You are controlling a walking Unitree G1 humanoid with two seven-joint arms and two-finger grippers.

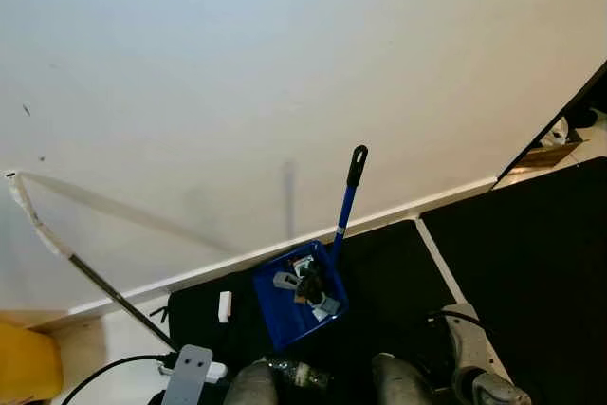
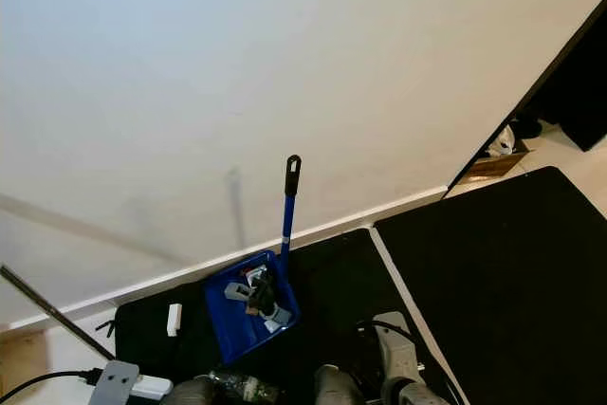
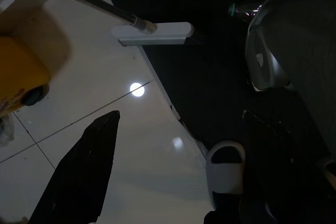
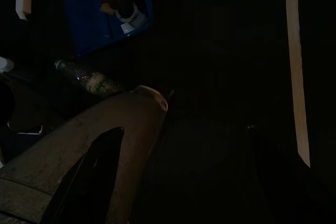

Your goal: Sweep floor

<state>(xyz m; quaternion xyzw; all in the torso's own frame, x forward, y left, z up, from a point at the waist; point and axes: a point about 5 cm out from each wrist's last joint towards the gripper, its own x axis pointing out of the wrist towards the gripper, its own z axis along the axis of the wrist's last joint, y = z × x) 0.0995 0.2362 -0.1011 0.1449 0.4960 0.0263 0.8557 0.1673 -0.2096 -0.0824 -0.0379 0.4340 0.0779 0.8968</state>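
A blue dustpan (image 1: 285, 315) stands on a black mat against the white wall. Its long blue handle (image 1: 346, 201) rises upright, and grey and dark scraps lie in the pan. The pan (image 4: 89, 24) also appears in the dim right wrist view. A thin metal broom pole (image 1: 95, 282) leans on the wall at the left. Its lower end meets a white bar (image 3: 152, 32) on the floor. Both arms hang low. My left gripper (image 3: 178, 182) is open over the pale tiles. My right gripper (image 4: 184, 182) is open over the dark mat.
A plastic bottle (image 1: 296, 374) lies on the mat by my legs (image 1: 398, 381), and a small white block (image 1: 225, 306) sits left of the pan. Two black mats (image 1: 531, 263) have a pale strip between them. A yellow object (image 1: 27, 362) and a white slipper (image 3: 226, 174) are nearby.
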